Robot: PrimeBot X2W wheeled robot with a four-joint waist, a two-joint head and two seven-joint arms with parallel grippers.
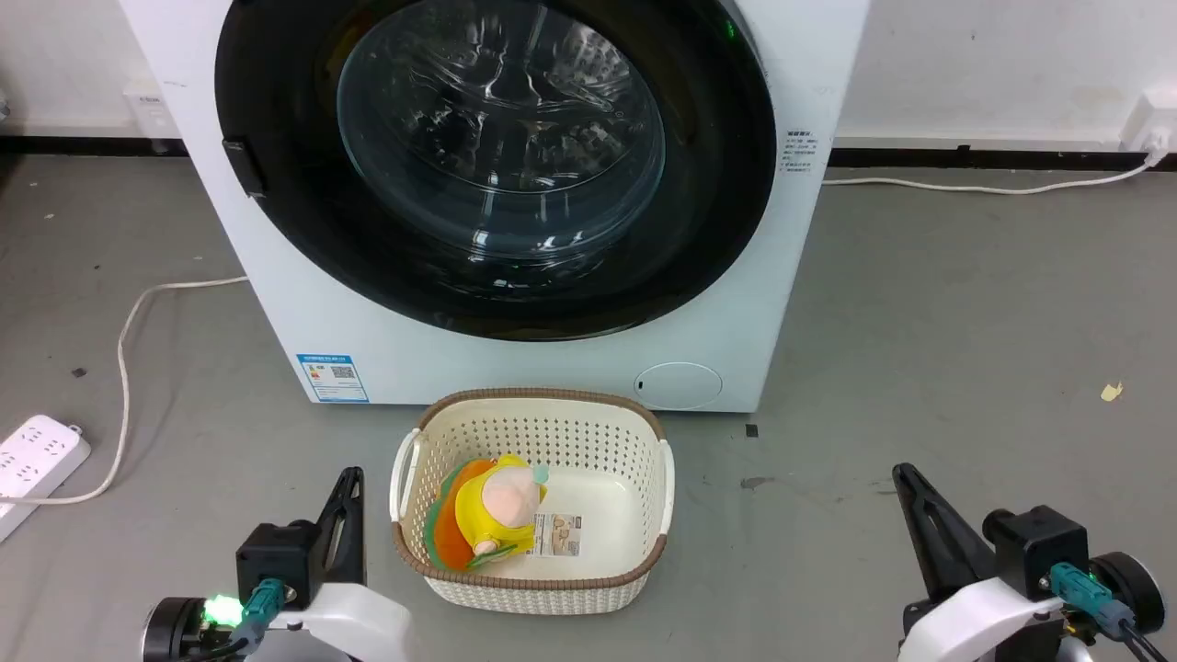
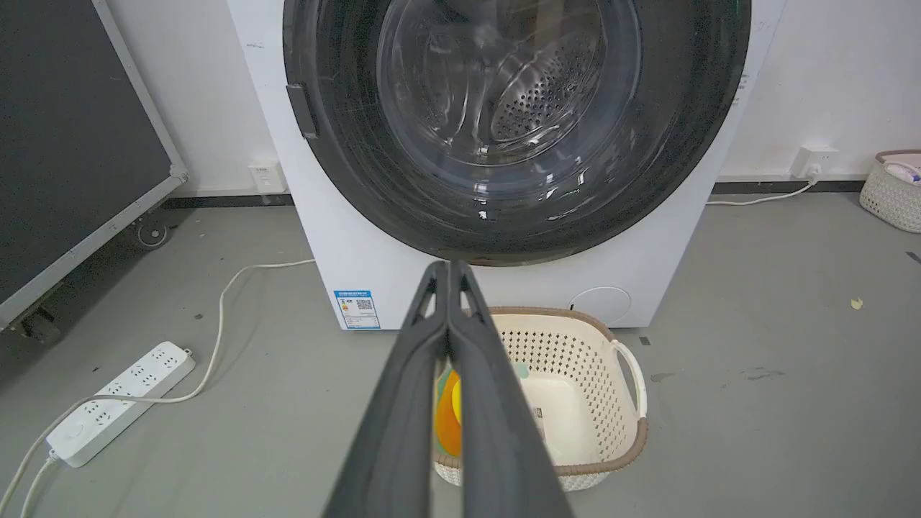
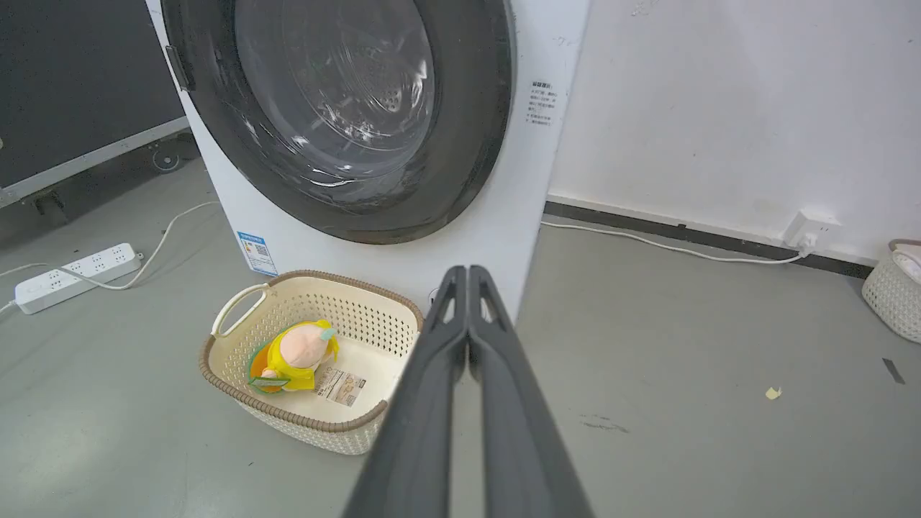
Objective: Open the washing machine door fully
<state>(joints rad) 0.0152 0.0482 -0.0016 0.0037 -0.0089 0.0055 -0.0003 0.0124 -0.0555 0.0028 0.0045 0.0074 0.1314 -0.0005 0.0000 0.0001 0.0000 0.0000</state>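
Note:
The white washing machine [image 1: 386, 340] stands ahead against the wall, its round glossy black door [image 1: 276, 230] flat against the front, closed, with the clear glass bowl [image 1: 501, 138] at its centre and a small dark handle [image 1: 241, 167] on its left rim. The perforated steel drum shows through the glass in the left wrist view [image 2: 547, 101]. My left gripper [image 1: 349, 478] rests low at the lower left, shut and empty, well short of the door. My right gripper [image 1: 903, 473] sits at the lower right, shut and empty too. A blue label sticker [image 1: 333, 377] marks the machine's lower left.
A cream basket [image 1: 634, 441] holding a yellow plush toy [image 1: 501, 510] sits on the grey floor right before the machine, between my grippers. A white power strip [image 1: 32, 460] and its cable lie at left. A dark wheeled panel [image 2: 72, 158] stands left; another basket [image 3: 892, 295] at far right.

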